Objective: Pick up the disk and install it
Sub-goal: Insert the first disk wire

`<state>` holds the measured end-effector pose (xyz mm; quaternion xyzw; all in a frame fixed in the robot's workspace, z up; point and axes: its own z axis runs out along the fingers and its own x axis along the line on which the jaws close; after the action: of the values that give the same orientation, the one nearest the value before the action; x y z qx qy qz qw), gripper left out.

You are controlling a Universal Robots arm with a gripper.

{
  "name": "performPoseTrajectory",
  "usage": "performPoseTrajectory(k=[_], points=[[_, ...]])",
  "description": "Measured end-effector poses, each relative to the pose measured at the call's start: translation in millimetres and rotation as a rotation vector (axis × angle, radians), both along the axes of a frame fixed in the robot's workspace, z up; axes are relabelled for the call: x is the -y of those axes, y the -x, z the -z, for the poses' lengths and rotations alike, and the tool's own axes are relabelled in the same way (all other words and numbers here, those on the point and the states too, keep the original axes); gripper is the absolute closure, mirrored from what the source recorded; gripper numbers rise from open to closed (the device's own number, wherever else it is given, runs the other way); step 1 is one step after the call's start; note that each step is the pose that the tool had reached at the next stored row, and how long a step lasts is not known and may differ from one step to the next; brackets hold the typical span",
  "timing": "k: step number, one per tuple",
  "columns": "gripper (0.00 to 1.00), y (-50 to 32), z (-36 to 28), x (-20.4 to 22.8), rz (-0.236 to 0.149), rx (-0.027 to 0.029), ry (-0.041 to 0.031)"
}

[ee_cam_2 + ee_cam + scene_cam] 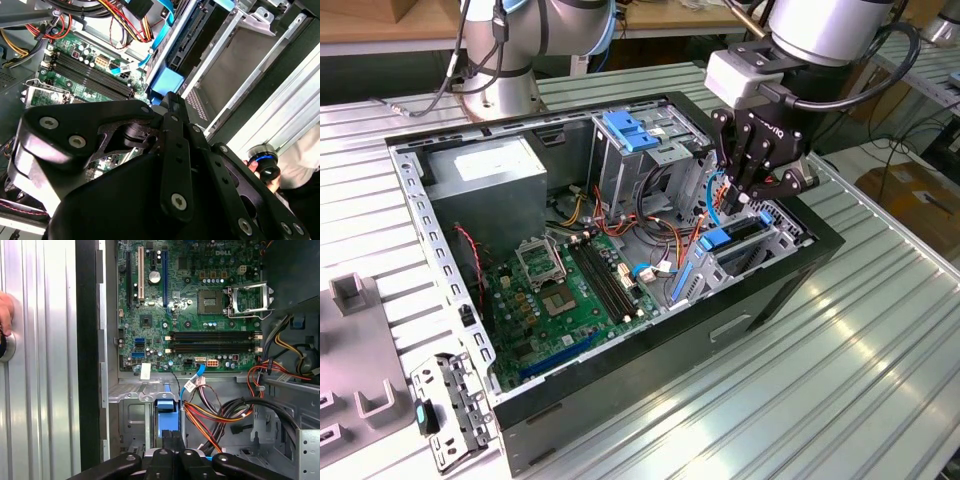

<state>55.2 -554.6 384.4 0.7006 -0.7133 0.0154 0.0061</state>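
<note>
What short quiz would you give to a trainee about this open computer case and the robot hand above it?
1. True or false: the hand hangs over the grey power supply.
2. What colour is the carrier around the disk? A) red B) blue C) yellow
3. Fill the gap: the disk sits in a metal bay at the exterior view's ____ end of the case.
Key: 1 false, it is over the disk; 2 B; 3 right.
</note>
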Motion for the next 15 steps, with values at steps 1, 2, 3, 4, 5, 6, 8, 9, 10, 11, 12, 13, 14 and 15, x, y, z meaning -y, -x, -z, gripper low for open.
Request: performPoseTrajectory(k=[1,2,3,4,5,6,8,9,10,11,12,13,14,15], points=[[0.89,0.0,0.1,0.0,0.0,0.0,0.0],[0.89,0.0,0.1,0.0,0.0,0.0,0.0],[0.89,0.0,0.1,0.0,0.0,0.0,0.0],[0.89,0.0,0.2,0.0,0.0,0.0,-0.0001],[0.89,0.0,0.2,0.0,0.0,-0.0001,0.0],[0.89,0.0,0.2,0.0,0.0,0.0,-0.0001],[0.89,-2.8,0.3,0.0,0.0,0.0,-0.0002],[0.89,-4.8,0.3,0.0,0.0,0.0001,-0.0002],[0.89,-10.1,0.3,0.0,0.0,0.0,0.0],[0.89,-13.3,0.5,0.0,0.0,0.0,0.0],[0.89,-16.7,0.6,0.0,0.0,0.0,0.0],[0.89,-21.2,0.8,0.0,0.0,0.0,0.0],[0.89,-24.8,1.0,0.0,0.0,0.0,0.0],[0.89,-28.5,1.1,0.0,0.0,0.0,0.0001]])
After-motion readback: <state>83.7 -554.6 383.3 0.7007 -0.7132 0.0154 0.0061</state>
